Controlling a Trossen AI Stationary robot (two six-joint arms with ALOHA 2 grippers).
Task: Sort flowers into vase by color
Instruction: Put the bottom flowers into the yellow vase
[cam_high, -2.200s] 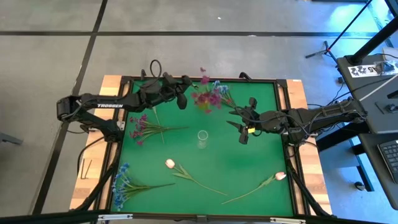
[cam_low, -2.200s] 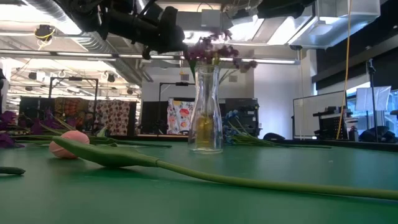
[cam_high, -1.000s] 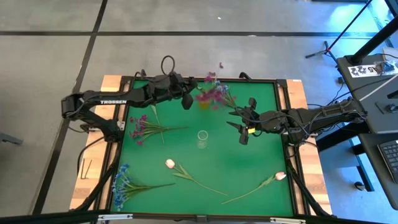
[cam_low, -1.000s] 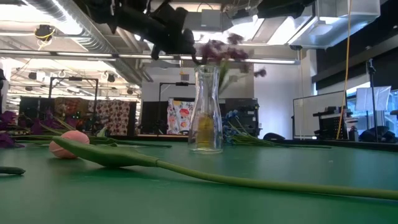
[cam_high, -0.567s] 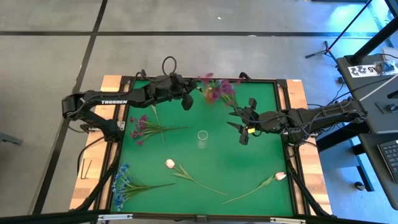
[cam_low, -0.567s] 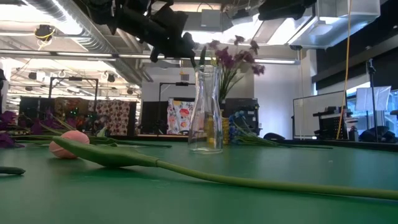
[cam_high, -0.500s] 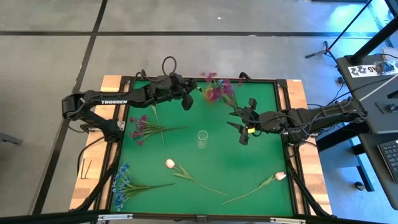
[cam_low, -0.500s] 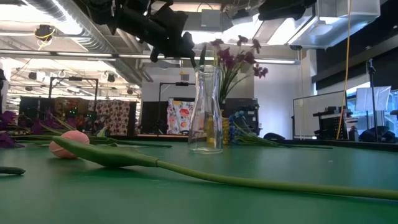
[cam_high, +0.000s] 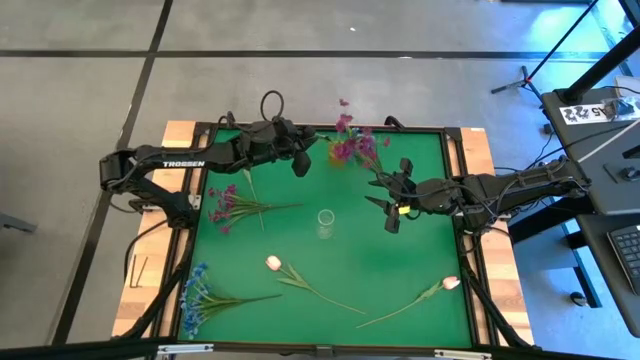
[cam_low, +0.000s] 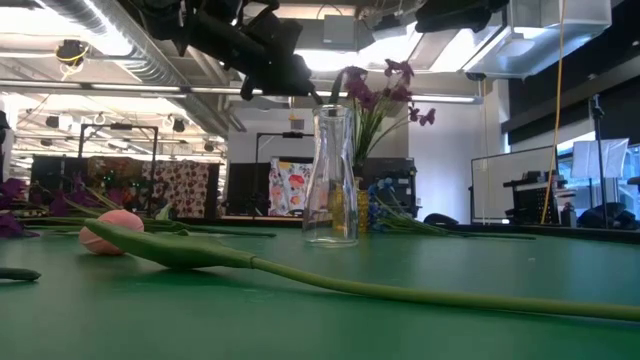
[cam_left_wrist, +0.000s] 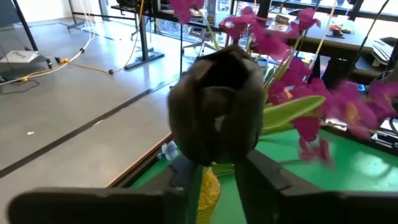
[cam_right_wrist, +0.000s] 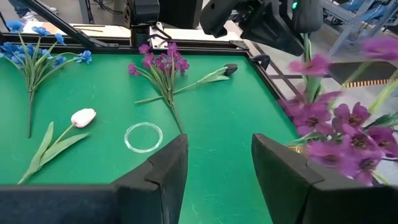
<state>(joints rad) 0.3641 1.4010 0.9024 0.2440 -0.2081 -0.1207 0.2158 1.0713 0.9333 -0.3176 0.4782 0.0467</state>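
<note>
Viewing the counter from above, we locate the left hand raised over the far edge of the green surface, just beside the bunch of magenta flowers that stands in a yellow vase. In the left wrist view a dark-budded stem sits directly in front of the camera: its bud rises above the two fingers, and its green stalk runs down between them, close against one finger. We cannot tell whether the left hand is clenched on this stem or has let go of it. The magenta blossoms spread immediately beyond the bud, on the side toward the right arm. The right hand waits over the counter on the right side of the magenta bunch, released, with nothing between its fingers. A clear vase stands upright near the centre of the counter, apart from both hands and with no flower in it. The remaining flowers lie flat on the counter: a magenta spray near the left edge below the left arm, a blue spray at the near left corner, one white-pink tulip near the clear vase and a second tulip near the right edge.
</note>
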